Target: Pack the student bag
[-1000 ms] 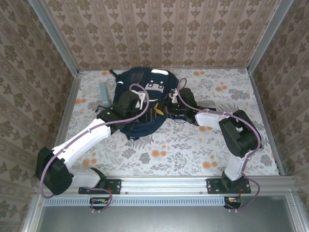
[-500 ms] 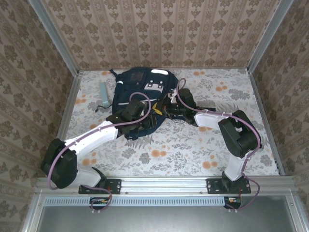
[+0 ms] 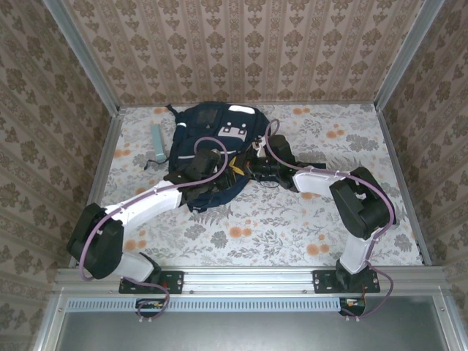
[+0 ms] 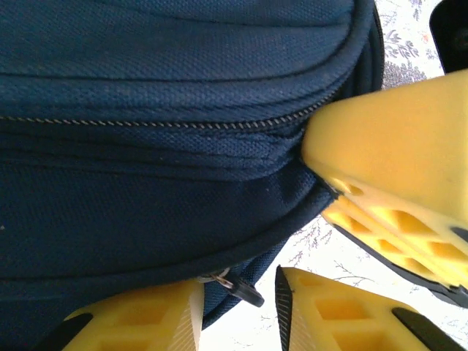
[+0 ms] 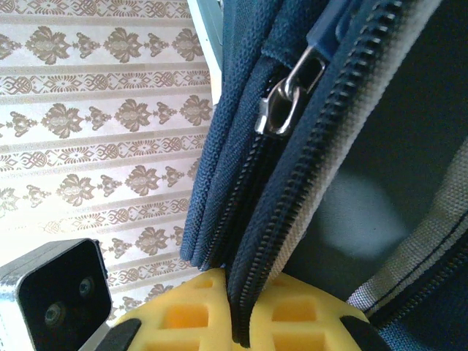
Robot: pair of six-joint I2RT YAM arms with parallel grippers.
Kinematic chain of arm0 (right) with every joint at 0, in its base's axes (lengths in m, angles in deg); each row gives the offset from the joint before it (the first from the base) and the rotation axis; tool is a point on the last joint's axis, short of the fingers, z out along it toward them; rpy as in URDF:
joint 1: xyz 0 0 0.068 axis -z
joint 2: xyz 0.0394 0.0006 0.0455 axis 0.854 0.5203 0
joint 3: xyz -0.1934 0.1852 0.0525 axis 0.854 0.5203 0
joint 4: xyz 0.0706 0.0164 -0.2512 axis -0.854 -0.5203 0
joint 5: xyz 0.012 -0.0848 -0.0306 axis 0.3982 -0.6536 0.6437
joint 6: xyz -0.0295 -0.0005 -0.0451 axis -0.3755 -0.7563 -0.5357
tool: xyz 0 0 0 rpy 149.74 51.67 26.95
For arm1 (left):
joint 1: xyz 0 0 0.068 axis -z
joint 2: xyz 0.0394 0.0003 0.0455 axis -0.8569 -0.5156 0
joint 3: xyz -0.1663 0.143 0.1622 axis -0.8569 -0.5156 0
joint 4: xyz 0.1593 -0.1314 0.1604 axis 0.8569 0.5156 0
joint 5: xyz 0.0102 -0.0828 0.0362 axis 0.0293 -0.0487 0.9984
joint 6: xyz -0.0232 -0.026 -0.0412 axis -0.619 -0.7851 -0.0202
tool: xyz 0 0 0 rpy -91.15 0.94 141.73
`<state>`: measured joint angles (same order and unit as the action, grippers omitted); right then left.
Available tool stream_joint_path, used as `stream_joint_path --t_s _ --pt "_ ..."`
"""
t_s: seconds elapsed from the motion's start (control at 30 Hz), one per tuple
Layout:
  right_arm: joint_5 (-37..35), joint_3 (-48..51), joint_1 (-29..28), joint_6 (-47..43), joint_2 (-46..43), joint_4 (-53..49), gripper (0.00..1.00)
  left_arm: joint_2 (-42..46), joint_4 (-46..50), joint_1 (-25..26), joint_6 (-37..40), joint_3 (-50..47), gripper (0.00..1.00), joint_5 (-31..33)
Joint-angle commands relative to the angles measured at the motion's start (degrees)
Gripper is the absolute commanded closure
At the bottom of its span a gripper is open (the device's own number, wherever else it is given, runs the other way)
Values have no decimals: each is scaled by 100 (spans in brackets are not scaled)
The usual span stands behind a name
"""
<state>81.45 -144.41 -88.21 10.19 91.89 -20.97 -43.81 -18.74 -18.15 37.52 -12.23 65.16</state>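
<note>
The navy student bag lies at the back middle of the table, front up. My right gripper is shut on its right edge: its yellow fingers pinch the zipper band, with a metal slider above them. My left gripper is at the bag's near edge. Its jaws stand apart around a dark zipper pull and a fold of the blue fabric, with the pull clear of both pads. The right gripper's fingers press into the bag's seam close by.
A teal stick-shaped object lies on the table left of the bag. Patterned walls close off the back and both sides. The flowered tabletop stretches between the bag and the arm bases.
My left gripper has moved right along the bag's near edge toward the right gripper, and its jaws have narrowed. The right gripper has kept its hold and barely moved.
</note>
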Motion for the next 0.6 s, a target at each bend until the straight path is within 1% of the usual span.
stream_joint_path --t_s 0.0,0.23,0.27,0.43,0.47,0.53,0.57 --pt "107 -238 -111 -79 43 265 91 -47 -17 -33 -218 -79 69 252" --pt "43 -282 -138 -147 62 133 91 -39 38 -30 -358 -148 69 410" --pt "27 -292 -138 -156 60 99 92 -39 58 -30 -380 -163 70 410" --pt "-61 -335 -137 -243 44 -63 92 31 9 -34 -433 -228 84 332" --pt "-67 -335 -138 -248 45 -83 92 41 13 -30 -433 -233 85 307" --pt "-81 -352 -138 -264 43 -96 92 49 3 -34 -424 -238 85 266" --pt "-81 -357 -138 -264 48 -96 92 44 -6 -35 -417 -244 83 246"
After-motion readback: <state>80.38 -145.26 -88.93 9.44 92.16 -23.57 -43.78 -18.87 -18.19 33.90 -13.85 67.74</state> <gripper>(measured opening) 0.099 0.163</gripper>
